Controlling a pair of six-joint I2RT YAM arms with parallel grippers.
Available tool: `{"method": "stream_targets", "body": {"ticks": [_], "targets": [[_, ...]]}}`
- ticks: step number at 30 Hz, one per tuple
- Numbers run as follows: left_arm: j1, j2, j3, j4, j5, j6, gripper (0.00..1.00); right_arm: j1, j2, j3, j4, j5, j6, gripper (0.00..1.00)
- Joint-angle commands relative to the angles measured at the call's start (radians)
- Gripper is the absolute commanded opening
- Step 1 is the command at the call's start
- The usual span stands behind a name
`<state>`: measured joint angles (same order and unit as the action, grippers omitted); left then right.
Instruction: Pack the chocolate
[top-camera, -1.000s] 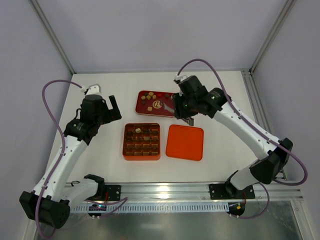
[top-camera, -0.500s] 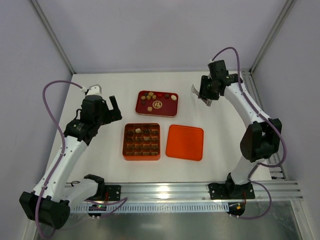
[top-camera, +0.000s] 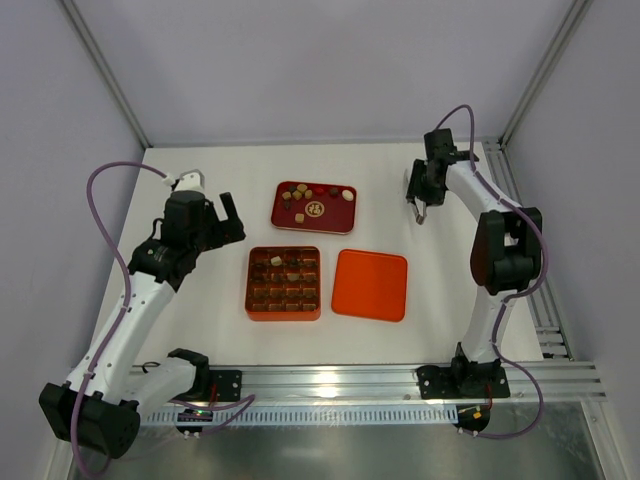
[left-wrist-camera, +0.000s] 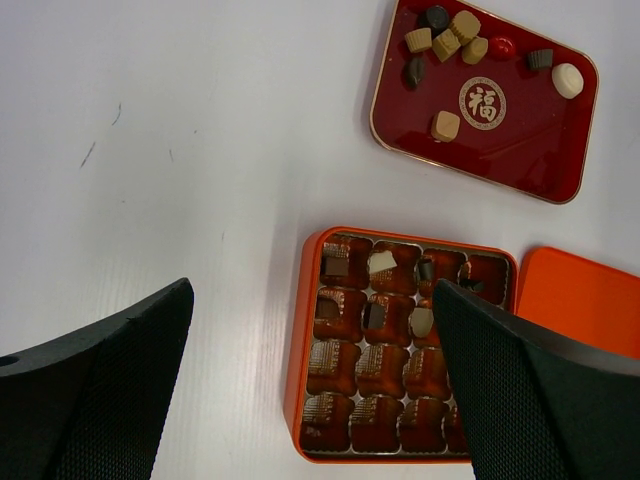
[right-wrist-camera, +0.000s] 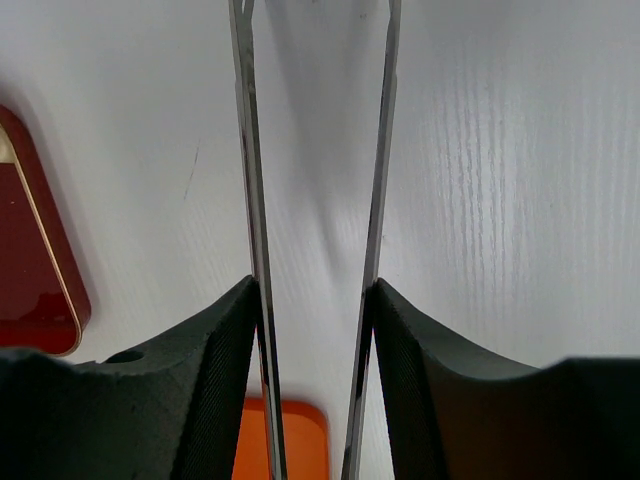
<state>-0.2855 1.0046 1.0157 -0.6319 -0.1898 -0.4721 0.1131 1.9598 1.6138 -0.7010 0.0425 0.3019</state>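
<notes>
Several chocolate pieces (top-camera: 300, 196) lie in the dark red tray (top-camera: 335, 212), which also shows in the left wrist view (left-wrist-camera: 520, 140) with the pieces (left-wrist-camera: 445, 40) at its top. A few more pieces (left-wrist-camera: 383, 263) sit in the upper cells of the orange grid box (top-camera: 283, 283). My left gripper (top-camera: 228, 215) is open and empty, hovering left of the box; in its wrist view (left-wrist-camera: 315, 400) its fingers straddle the box's left half. My right gripper (top-camera: 418, 195) is at the far right, part open, with metal tweezers (right-wrist-camera: 245, 150) between its fingers. The blades stand apart with nothing between them, over bare table.
The orange lid (top-camera: 369, 284) lies flat to the right of the box, and shows in the right wrist view (right-wrist-camera: 295, 445). The red tray's edge (right-wrist-camera: 30, 250) is at the left of that view. A frame rail (top-camera: 510, 190) runs along the table's right side.
My right arm has swung from over the red tray's right end to the far right of the table with the tweezers. The left arm has not moved.
</notes>
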Motion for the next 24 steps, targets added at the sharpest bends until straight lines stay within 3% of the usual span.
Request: {"method": "stream_targets", "body": {"ticks": [1,15,24], "targets": [[0.008,-0.020,-0.005,0.043,0.018,-0.011,1.00,-0.016,0.028,0.051,0.037,0.028,-0.015,0.51],[0.008,-0.018,-0.006,0.046,0.024,-0.011,1.00,-0.032,0.085,0.054,0.017,0.013,-0.018,0.63],[0.008,-0.018,-0.006,0.046,0.027,-0.011,1.00,-0.033,0.087,0.047,0.012,0.000,-0.017,0.80]]}}
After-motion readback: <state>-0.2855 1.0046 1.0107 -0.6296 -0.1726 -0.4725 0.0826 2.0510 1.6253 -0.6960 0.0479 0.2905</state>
